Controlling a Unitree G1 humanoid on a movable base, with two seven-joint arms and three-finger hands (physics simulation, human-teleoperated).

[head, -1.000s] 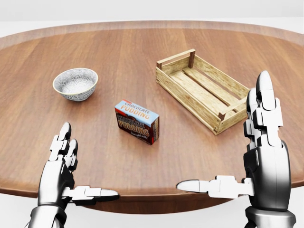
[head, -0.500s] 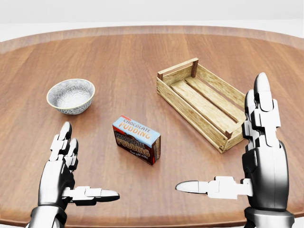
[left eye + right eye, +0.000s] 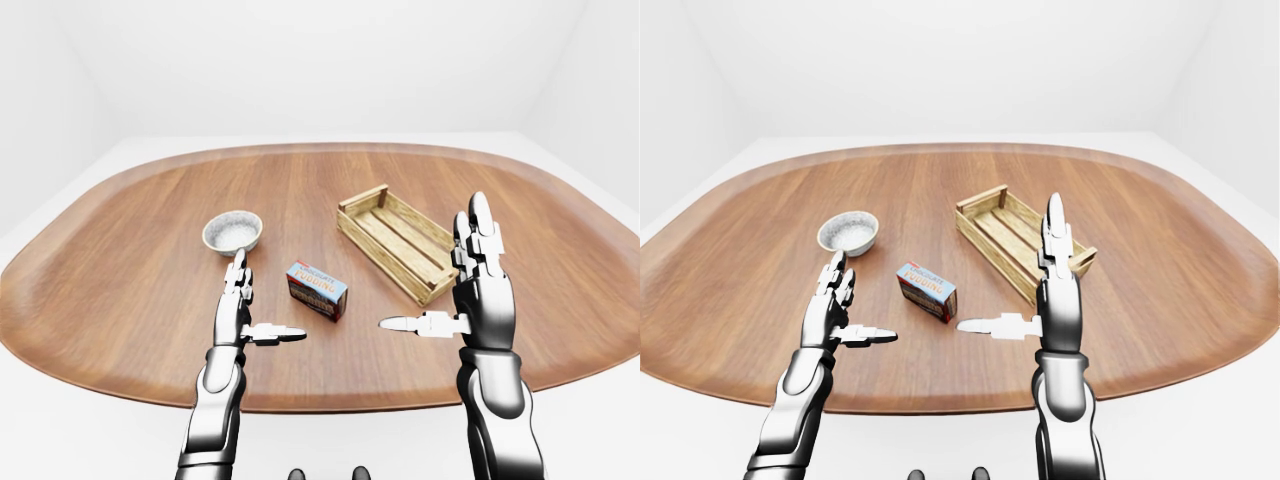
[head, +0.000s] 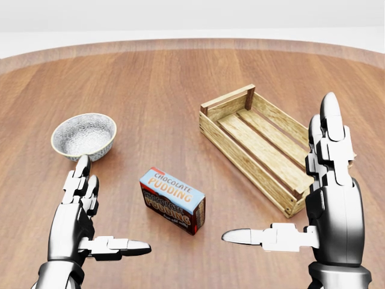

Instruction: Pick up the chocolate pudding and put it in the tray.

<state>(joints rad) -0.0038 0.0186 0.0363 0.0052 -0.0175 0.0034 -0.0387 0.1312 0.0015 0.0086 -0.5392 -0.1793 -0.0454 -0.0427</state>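
Three things lie on the broad oval wooden bench [image 3: 120, 300], and the pudding box serves as the marker for the rest. Largest of them is the slatted wooden tray [image 4: 258, 144], open-topped and set at a slant, up and to the right of the box in the head view and apart from it. Next in size are the robot's two silver hands, both raised above the bench nearer the bottom of the view than the box: the right hand [image 4: 331, 205] stands to the right of the box, its fingers [image 4: 328, 120] upright and spread wide from a thumb that points left toward the box, gripping nothing; the left hand [image 4: 75, 226] stands to the left of the box, likewise splayed and empty. A speckled grey bowl [image 4: 84, 135] rests up and to the left of the box. Smallest, the chocolate pudding [image 4: 172, 200] box lies on the bench between the hands, touched by neither.
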